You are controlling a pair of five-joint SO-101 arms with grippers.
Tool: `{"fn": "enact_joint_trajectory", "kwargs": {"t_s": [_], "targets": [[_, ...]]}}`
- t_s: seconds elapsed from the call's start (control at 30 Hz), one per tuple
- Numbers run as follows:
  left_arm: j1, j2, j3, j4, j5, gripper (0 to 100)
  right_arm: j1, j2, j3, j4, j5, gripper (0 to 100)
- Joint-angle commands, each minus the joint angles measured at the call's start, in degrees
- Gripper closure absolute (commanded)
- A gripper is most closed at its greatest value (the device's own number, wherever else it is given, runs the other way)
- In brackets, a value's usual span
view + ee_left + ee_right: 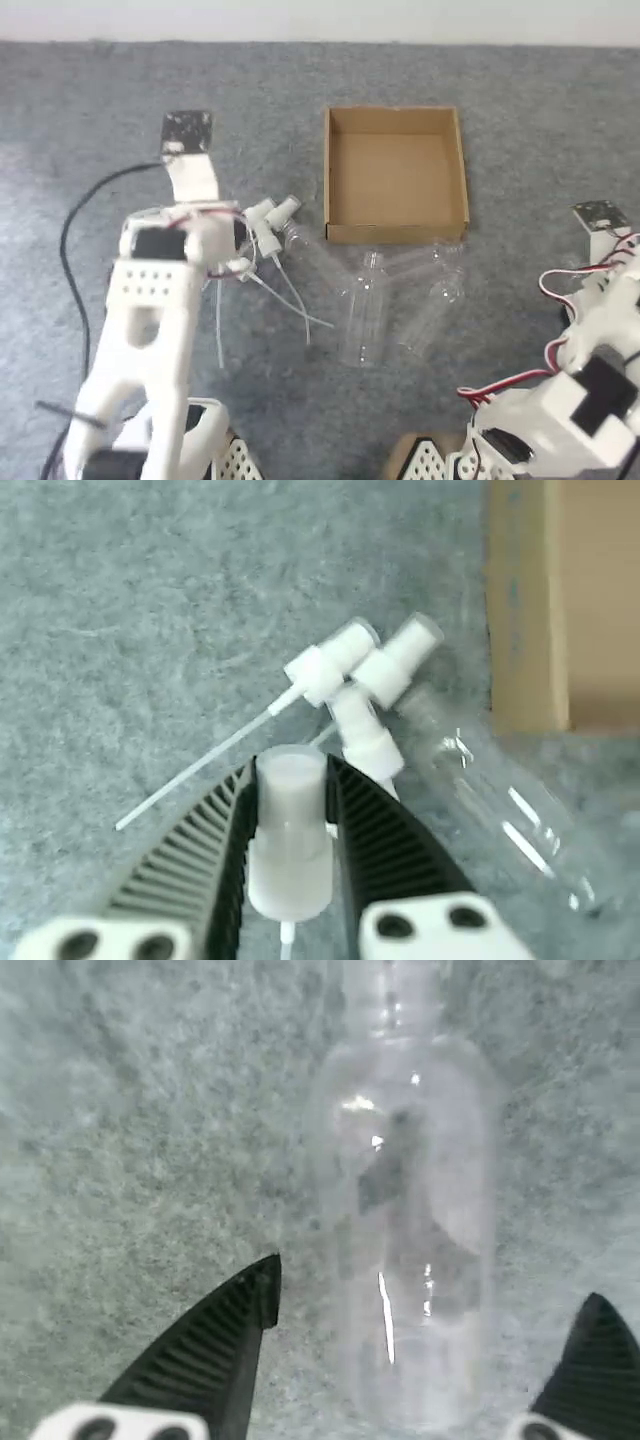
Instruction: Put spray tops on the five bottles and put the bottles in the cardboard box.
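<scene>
High view gives me the cardboard box (395, 233) open-topped on the grey carpet (520, 110), with clear bottles (363, 310) lying on their sides just in front of its near wall, fanned out and close together. None has a top on, and none is in the box. To their left sits a small cluster of loose white spray tops (272, 215), their thin dip tubes trailing across the carpet.

On the left wrist view I see the left gripper (290, 770) clamped around one spray top (290, 850), both ribbed black fingers (380, 830) pressed against its white body, with the cap end pointing out past the tips. Just beyond it lie three more spray tops (365, 670), bunched and touching one another, one dip tube stretching away over the carpet. A clear bottle (500, 810) lies beside them, its neck near the cluster, and a corner of the box (560, 600) stands behind.

On the right wrist view the right gripper (435, 1285) is spread wide and holds nothing. A bottle (400, 1110) lies on the carpet in line with the gap between its fingers, neck pointing away from the gripper. Neither finger touches it.
</scene>
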Motion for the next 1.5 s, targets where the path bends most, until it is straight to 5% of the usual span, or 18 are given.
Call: {"fn": "enact_joint_trajectory", "kwargs": {"t_s": [0.0, 0.47, 0.73, 0.97, 1.17, 1.47], "targets": [[-0.88, -12.40, 6.37, -2.29, -3.43, 99, -3.82, -7.34, -6.33, 3.74, -1.05, 63.5], [-3.43, -23.38, 17.27, -9.85, -3.96, 99, -10.95, 9.27, -21.45, 11.38, -0.62, 63.9], [-3.43, -23.38, 17.36, -9.85, -3.96, 99, -10.68, 15.25, -23.91, 10.42, -0.88, 80.8], [-3.43, -23.38, 17.98, -10.55, -3.96, 99, -10.68, 17.63, -24.00, 9.45, -0.44, 80.3], [-3.43, -23.38, 17.98, -10.64, -3.96, 99, -10.33, 15.34, -24.09, 12.53, 4.84, 65.3], [-3.43, -23.38, 17.98, -10.64, -3.96, 99, -8.84, 13.41, -23.91, 14.81, 9.41, 74.5]]}}
